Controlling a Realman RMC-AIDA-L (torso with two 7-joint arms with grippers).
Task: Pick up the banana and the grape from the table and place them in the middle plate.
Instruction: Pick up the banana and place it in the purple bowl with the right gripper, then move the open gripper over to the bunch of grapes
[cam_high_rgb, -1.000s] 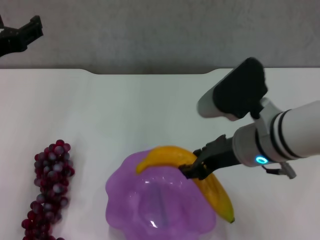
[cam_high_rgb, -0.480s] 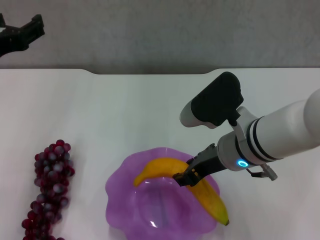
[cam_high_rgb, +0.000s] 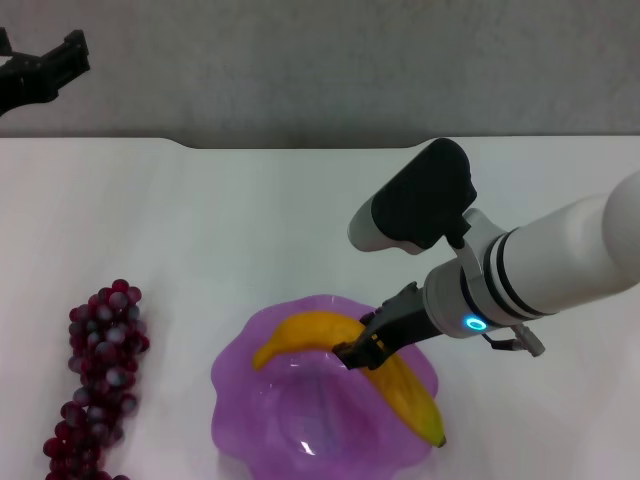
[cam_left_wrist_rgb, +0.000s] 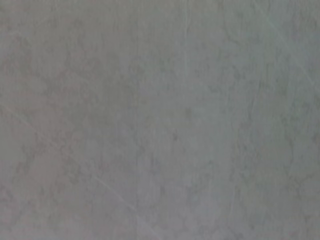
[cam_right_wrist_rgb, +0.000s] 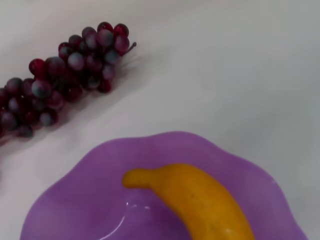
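The right gripper (cam_high_rgb: 357, 352), clamped on the banana (cam_high_rgb: 395, 375), is shifted left and slightly down over the last second. The banana is carried from the far-right rim of the middle plate (cam_high_rgb: 240, 400) further inward, so more of it lies over the dish; its dark tip is moved left too.

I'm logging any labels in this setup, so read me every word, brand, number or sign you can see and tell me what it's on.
There is no readable text in any view.
The banana, the grape bunch, the purple plate and the white table carry no labels.
The only mark is a glowing blue ring light on the right arm's wrist, not a letter or number.
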